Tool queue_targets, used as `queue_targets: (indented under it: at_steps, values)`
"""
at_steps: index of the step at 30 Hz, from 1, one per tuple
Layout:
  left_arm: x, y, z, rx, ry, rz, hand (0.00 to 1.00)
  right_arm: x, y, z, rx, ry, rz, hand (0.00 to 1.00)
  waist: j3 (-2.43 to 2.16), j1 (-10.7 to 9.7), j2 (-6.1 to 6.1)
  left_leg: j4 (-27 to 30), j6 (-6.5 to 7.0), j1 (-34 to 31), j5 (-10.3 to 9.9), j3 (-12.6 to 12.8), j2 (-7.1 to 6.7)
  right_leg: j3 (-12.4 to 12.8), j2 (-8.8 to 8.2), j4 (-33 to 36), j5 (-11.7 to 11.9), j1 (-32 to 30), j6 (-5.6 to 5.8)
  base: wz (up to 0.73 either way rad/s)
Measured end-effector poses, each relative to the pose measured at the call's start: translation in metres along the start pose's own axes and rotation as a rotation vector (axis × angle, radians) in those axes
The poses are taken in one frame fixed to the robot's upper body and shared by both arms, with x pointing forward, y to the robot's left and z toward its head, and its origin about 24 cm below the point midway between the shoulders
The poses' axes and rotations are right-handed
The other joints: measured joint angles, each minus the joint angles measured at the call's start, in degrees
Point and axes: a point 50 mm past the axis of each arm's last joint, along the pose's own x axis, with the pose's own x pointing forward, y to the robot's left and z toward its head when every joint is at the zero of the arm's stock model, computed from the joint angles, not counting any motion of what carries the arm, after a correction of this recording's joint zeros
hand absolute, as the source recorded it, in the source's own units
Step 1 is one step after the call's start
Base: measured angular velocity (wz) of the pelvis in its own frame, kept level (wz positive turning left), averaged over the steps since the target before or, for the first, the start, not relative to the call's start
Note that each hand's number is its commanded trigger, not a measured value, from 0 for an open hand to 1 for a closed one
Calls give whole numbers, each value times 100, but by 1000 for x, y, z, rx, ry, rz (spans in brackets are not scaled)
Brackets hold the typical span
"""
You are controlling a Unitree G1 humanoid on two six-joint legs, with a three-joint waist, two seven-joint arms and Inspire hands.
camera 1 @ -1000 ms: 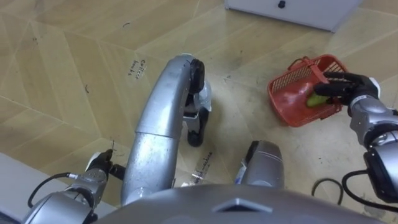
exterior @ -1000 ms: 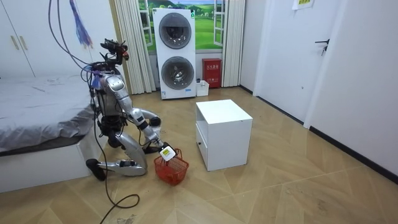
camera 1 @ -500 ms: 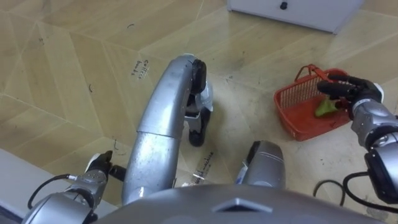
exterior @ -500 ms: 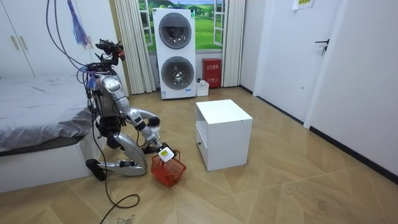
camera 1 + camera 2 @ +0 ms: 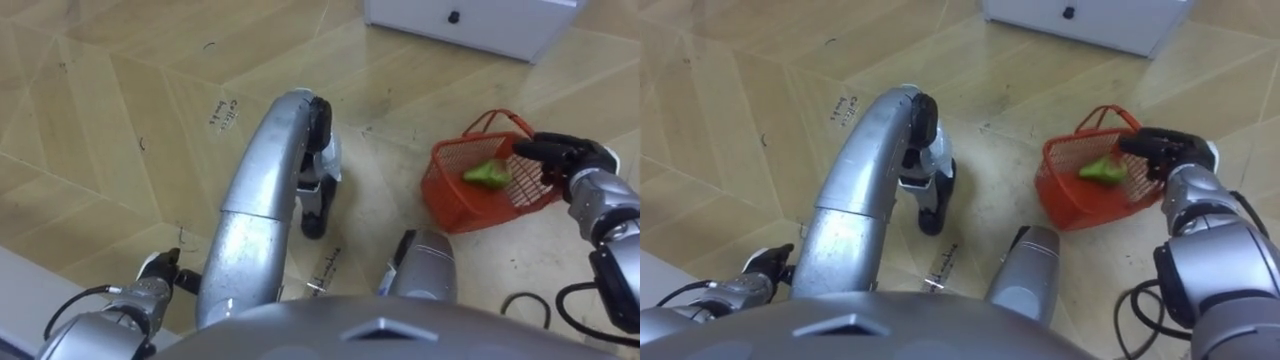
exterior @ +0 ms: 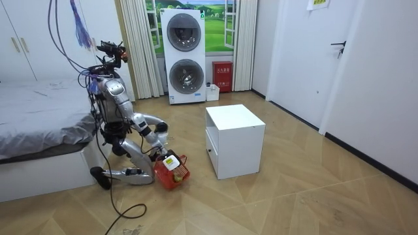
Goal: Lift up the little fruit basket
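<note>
The red plastic fruit basket point(image 5: 455, 200) point(image 5: 1065, 200) hangs tilted just over the wooden floor, to the right of my knees. A green fruit point(image 5: 487, 174) point(image 5: 1099, 170) lies inside it. My right hand point(image 5: 556, 155) point(image 5: 1160, 148) has its dark fingers curled over the basket's far rim by the handle. In the room view I sit low on the floor beside the bed, with the basket point(image 6: 171, 171) close to my legs. My left hand point(image 5: 160, 268) point(image 5: 765, 262) stays low at the lower left, its fingers too hidden to read.
A white cabinet point(image 5: 470, 20) point(image 6: 234, 140) stands just beyond the basket. A bed point(image 6: 39, 127) is behind me at the room view's left. Stacked washing machines point(image 6: 183, 55) stand at the far wall. Open floor lies toward the room view's right.
The basket has been drawn toward my legs and tipped, with my right hand still on its rim. In the room view my torso has risen more upright.
</note>
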Motion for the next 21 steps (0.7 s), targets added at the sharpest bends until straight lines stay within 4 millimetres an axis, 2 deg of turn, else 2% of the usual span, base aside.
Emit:
queue_targets:
  at_steps: [4,6,8,10,11,14,16,18,21]
  values:
    - [0,1,3,-19,-7,5,0,0,1,-5,49,17,18,100,0,1,-8,53,-3,1,1,-83,-1,-68,40,-1,-10,74,-20,-1]
    - [0,3,3,-19,-10,8,0,0,2,-5,83,20,24,100,-4,15,-2,112,-3,1,0,-172,4,-76,133,-2,-3,136,-32,0]
    - [0,4,3,-19,-11,12,0,0,3,-4,98,18,29,100,-27,17,1,151,-17,3,-9,-242,-1,-75,206,-2,-6,185,-43,-3]
    - [0,6,3,-18,-10,16,0,0,6,0,148,8,45,100,-17,16,-60,182,-56,50,-36,-284,-12,-82,249,-5,-7,253,-52,-7]
    - [0,7,4,-25,-13,20,0,0,7,1,171,6,49,100,-27,16,-113,189,-56,77,-44,-292,-20,-92,251,-16,-5,299,-62,0]
    - [1,10,9,-59,-29,27,0,-1,13,10,176,-24,77,100,-43,13,-165,273,-57,96,-89,-376,-11,-124,329,-28,6,389,-85,-3]
    - [1,11,13,-73,-41,31,0,-1,17,14,188,-39,96,100,-39,-6,-175,306,3,140,-135,-399,-33,-159,336,-65,8,496,-90,2]
    - [1,14,19,-93,-64,40,0,-2,23,23,211,-72,129,100,-42,-25,-190,370,15,215,-206,-448,-106,-203,339,-145,14,658,-102,0]
    - [1,22,22,-111,-73,60,0,-6,35,36,243,-131,196,100,-51,-50,-199,469,66,277,-316,-506,-138,-279,411,-296,18,848,-110,2]
